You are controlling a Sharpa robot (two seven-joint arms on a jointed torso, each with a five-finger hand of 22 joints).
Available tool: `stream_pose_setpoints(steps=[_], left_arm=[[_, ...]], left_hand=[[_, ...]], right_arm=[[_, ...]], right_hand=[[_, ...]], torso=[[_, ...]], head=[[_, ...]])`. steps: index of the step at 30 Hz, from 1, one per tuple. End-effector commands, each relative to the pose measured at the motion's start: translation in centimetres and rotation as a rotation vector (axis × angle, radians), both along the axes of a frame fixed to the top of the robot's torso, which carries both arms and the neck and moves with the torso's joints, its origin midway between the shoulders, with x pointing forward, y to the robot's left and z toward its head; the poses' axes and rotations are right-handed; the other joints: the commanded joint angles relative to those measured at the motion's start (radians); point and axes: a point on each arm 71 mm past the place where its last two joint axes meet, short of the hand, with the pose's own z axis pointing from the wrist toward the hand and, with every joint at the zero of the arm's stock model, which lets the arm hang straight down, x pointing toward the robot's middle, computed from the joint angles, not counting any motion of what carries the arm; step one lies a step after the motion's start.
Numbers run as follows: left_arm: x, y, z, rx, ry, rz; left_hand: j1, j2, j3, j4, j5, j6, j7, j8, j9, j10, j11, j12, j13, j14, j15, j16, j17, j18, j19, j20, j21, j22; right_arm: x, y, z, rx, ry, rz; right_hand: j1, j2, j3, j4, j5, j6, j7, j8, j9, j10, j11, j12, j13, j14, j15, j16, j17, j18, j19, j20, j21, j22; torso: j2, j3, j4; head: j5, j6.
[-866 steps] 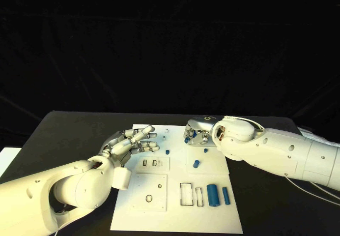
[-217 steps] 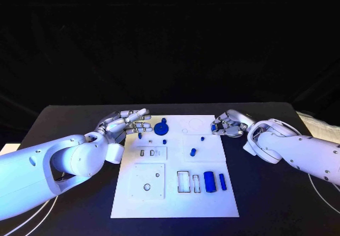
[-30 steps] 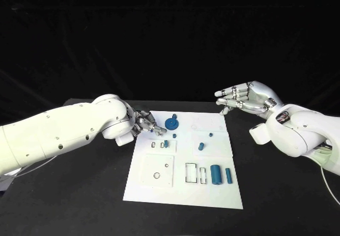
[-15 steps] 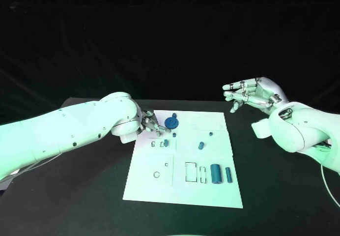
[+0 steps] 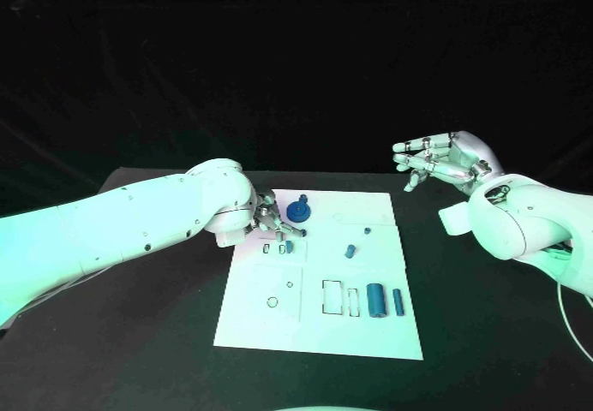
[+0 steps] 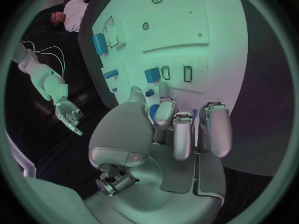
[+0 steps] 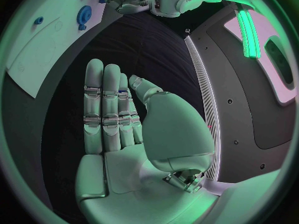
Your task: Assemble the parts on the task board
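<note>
Two hands are seen over a black table (image 5: 148, 325) on which the white task board (image 5: 321, 330) lies at the centre. In the head view the left hand (image 5: 274, 220) is lowered at the board's 10 o'clock corner, just beside a blue wheel-shaped part (image 5: 299, 212); whether anything is held cannot be told there. The left wrist view shows what is hidden from the head: the fingers (image 6: 176, 127) are curled down close together over small blue parts (image 6: 151, 75) near two slots, and contact cannot be judged. A large blue cylinder (image 5: 374, 301) and a slimmer blue peg (image 5: 398, 300) lie at the board's 5 o'clock, and a short blue part (image 5: 350, 252) rests near its middle. The right hand (image 5: 442, 161) is raised at 2 o'clock, well apart from the board; the right wrist view shows its fingers (image 7: 107, 109) straight, side by side and empty. Compared with half a second ago, the left arm has been brought further in over the board. No writing can be read.
</note>
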Motion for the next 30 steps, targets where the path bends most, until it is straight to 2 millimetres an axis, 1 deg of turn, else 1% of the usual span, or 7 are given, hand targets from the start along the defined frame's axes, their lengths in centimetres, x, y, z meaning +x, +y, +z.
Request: stream_pose_setpoints(steps=[1,7,15,19,25,27,30], left_arm=[[-0.1,-0.3,-0.1,0.032,0.024,-0.035],[-0.3,-0.8,-0.1,0.038,0.034,-0.054],[-0.3,-1.0,-0.3,0.055,0.053,-0.075],[-0.3,-1.1,-0.4,0.062,0.059,-0.080],[-0.3,-1.3,-0.5,0.072,0.069,-0.090],[-0.3,-1.3,-0.5,0.073,0.070,-0.090],[-0.3,-1.3,-0.6,0.074,0.070,-0.091]], left_hand=[[-0.010,0.000,-0.007,0.001,-0.005,-0.003,-0.007,0.006,0.002,0.004,-0.005,0.003,0.001,0.105,-0.006,0.002,0.263,-0.016,0.019,-0.004,0.006,0.001],[-0.011,0.004,-0.011,0.001,-0.005,-0.003,-0.008,0.011,0.007,0.003,-0.006,0.001,-0.001,0.105,-0.007,0.002,0.263,-0.015,0.018,-0.004,0.004,-0.002],[0.014,0.024,-0.010,-0.005,-0.003,-0.010,-0.010,0.027,0.026,0.001,-0.008,-0.002,-0.001,0.105,-0.008,0.002,0.263,-0.015,0.016,-0.006,0.003,-0.002],[0.018,0.026,-0.010,-0.005,-0.003,-0.012,-0.010,0.029,0.029,0.000,-0.008,-0.003,-0.003,0.105,-0.008,0.002,0.263,-0.015,0.015,-0.006,0.003,-0.003],[0.019,0.028,-0.011,-0.005,-0.003,-0.013,-0.010,0.031,0.031,-0.001,-0.008,-0.004,-0.003,0.105,-0.008,0.002,0.263,-0.014,0.015,-0.006,0.002,-0.005],[0.020,0.029,-0.011,-0.005,-0.003,-0.013,-0.010,0.032,0.033,-0.001,-0.008,-0.005,-0.004,0.105,-0.008,0.002,0.263,-0.014,0.015,-0.006,0.002,-0.004],[0.026,0.033,-0.011,-0.006,-0.003,-0.016,-0.010,0.035,0.038,-0.004,-0.008,-0.008,-0.007,0.105,-0.008,0.002,0.263,-0.014,0.013,-0.006,0.000,-0.007]], right_arm=[[0.0,0.1,0.0,-0.011,0.001,0.003],[0.1,0.4,-0.2,-0.015,0.013,0.010],[0.2,0.6,-0.4,-0.017,0.023,0.016],[0.2,0.6,-0.4,-0.018,0.026,0.017],[0.2,0.7,-0.5,-0.018,0.028,0.020],[0.2,0.7,-0.5,-0.018,0.029,0.021],[0.2,0.7,-0.5,-0.020,0.035,0.020]], right_hand=[[-0.012,-0.001,0.000,0.004,0.006,-0.004,-0.005,-0.001,-0.001,0.003,0.000,0.002,0.002,0.004,0.001,0.007,0.002,0.002,-0.003,-0.002,0.005,0.001],[-0.019,0.001,-0.001,0.008,0.005,-0.006,-0.005,-0.001,-0.001,0.002,0.001,0.001,0.008,0.000,0.003,0.008,0.009,0.002,-0.008,-0.001,0.008,0.005],[-0.022,0.001,-0.002,0.010,0.006,-0.010,-0.003,-0.002,-0.002,-0.004,0.003,-0.003,0.012,-0.005,0.004,0.008,0.014,0.001,-0.014,0.000,0.010,0.007],[-0.023,0.001,-0.002,0.010,0.007,-0.012,-0.003,-0.002,-0.002,-0.006,0.003,-0.004,0.014,-0.008,0.005,0.008,0.016,0.001,-0.016,0.001,0.010,0.008],[-0.023,0.001,-0.002,0.010,0.008,-0.015,-0.002,-0.002,-0.002,-0.008,0.004,-0.006,0.016,-0.011,0.005,0.007,0.020,0.001,-0.019,0.001,0.012,0.009],[-0.023,0.001,-0.002,0.010,0.008,-0.015,-0.002,-0.002,-0.002,-0.008,0.004,-0.006,0.016,-0.011,0.005,0.007,0.020,0.001,-0.019,0.001,0.012,0.009],[-0.024,0.001,-0.002,0.010,0.009,-0.018,-0.001,-0.002,-0.002,-0.011,0.005,-0.007,0.019,-0.014,0.006,0.007,0.023,0.001,-0.023,0.002,0.013,0.011]], torso=[[-0.001,0.0002,-0.0001],[-0.001,0.0007,0.0004],[0.000,0.0010,0.0007],[0.001,0.0004,0.0004],[0.000,0.0010,-0.0002],[0.000,0.0014,0.0001],[0.000,0.0009,0.0013]], head=[[-0.001,-0.003],[-0.002,-0.006],[-0.002,-0.008],[-0.002,-0.009],[-0.002,-0.012],[-0.002,-0.013],[-0.003,-0.014]])
